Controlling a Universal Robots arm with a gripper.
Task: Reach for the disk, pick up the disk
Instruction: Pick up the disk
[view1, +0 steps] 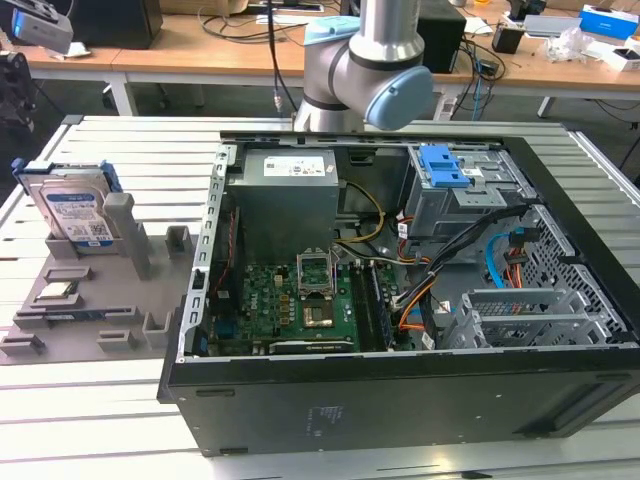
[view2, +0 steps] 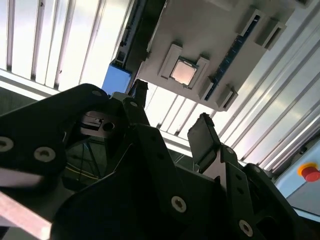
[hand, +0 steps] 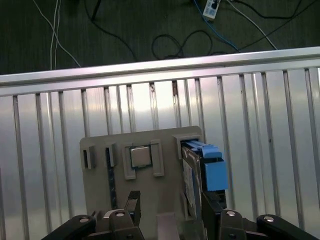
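Note:
The disk (view1: 75, 210) stands on edge in a slot of the grey holder plate (view1: 100, 310) at the exterior view's left. It is silver-grey with a white-and-blue label and a blue side bracket. In the first wrist view the disk (hand: 192, 175) shows edge-on with its blue bracket (hand: 215, 172) beside it. My gripper (hand: 172, 210) hangs well above the plate and is open, with nothing between its fingers. One fingertip (hand: 212, 205) lines up over the disk, apart from it. In the second wrist view the gripper (view2: 170, 117) is open too, with the blue bracket (view2: 116, 79) beyond it.
A small square silver chip (hand: 140, 156) sits in a pocket of the plate beside the disk. An open computer case (view1: 400, 280) fills the middle of the slatted aluminium table (view1: 120, 150). The table's edge (hand: 150, 70) runs near the plate, with floor and cables beyond it.

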